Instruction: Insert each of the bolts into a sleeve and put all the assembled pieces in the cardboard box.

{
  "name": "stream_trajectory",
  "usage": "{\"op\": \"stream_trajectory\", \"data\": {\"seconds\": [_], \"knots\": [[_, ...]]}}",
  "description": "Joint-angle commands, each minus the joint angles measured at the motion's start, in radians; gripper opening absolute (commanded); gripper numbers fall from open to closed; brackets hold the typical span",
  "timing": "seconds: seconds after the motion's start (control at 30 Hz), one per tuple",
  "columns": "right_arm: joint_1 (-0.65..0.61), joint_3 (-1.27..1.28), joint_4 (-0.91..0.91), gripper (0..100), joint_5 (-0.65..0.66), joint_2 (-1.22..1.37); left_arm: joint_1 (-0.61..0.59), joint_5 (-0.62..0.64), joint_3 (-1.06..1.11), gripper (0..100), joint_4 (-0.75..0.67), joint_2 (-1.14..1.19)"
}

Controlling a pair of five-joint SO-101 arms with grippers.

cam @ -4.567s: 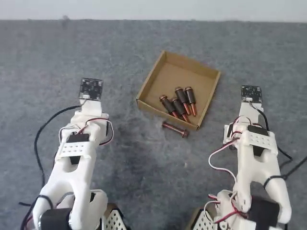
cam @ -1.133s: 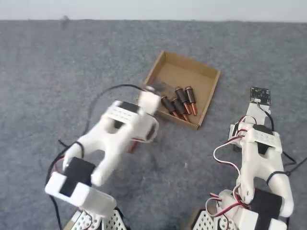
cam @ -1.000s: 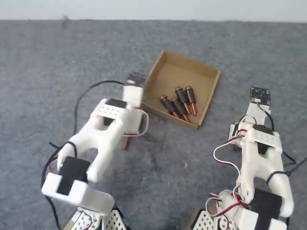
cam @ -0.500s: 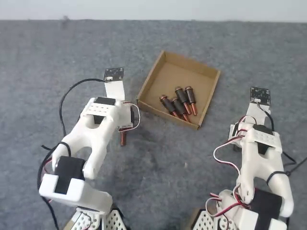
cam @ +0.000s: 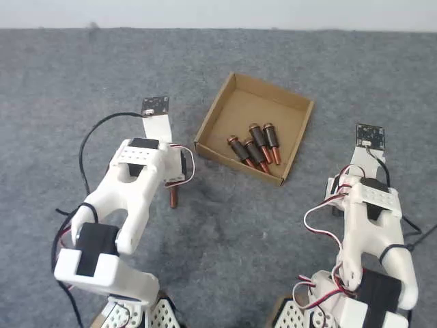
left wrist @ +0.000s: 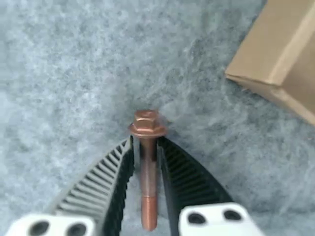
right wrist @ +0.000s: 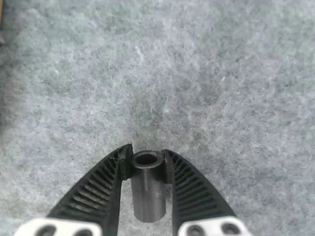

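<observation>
My left jaws are about to pinch a bolt (left wrist: 146, 167) near the box (cam: 216, 108), my right jaws pinch a sleeve (right wrist: 148, 189) well apart, so I judge insertion is next: bring both together, bolt tip lined up with the bore.

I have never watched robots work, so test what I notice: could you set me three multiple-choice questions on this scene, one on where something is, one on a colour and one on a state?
1. Where do the assembled pieces lie?
A. in the cardboard box
B. on a plate
C. in a bowl

2. What colour is the bolt at the left gripper?
A. silver
B. copper
C. blue

3. How is the right gripper?
A. wide open
B. shut on nothing
C. shut on the black sleeve

Answers:
1 A, they rest on the box floor.
2 B, its head and shaft look coppery.
3 C, the sleeve sits clamped in it.
</observation>
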Motion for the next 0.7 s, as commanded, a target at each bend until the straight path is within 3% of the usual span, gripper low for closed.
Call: {"op": "stream_trajectory", "data": {"seconds": [0.0, 0.17, 0.33, 0.47, 0.67], "knots": [[0.012, -0.049, -0.018, 0.6, -0.008, -0.007, -0.003, 0.011, -0.051, 7, 0.023, -0.028], [0.012, -0.048, -0.016, 0.6, -0.008, -0.007, -0.005, -0.002, -0.209, 8, 0.150, 0.135], [0.012, -0.048, -0.016, 0.6, -0.008, -0.007, 0.006, -0.153, -0.312, 7, 0.230, 0.244], [0.012, -0.048, -0.018, 0.6, -0.008, -0.007, 0.011, -0.155, -0.292, 1, 0.209, 0.226], [0.012, -0.048, -0.018, 0.6, -0.008, -0.007, 0.011, -0.152, -0.180, 1, 0.114, 0.112]]}}
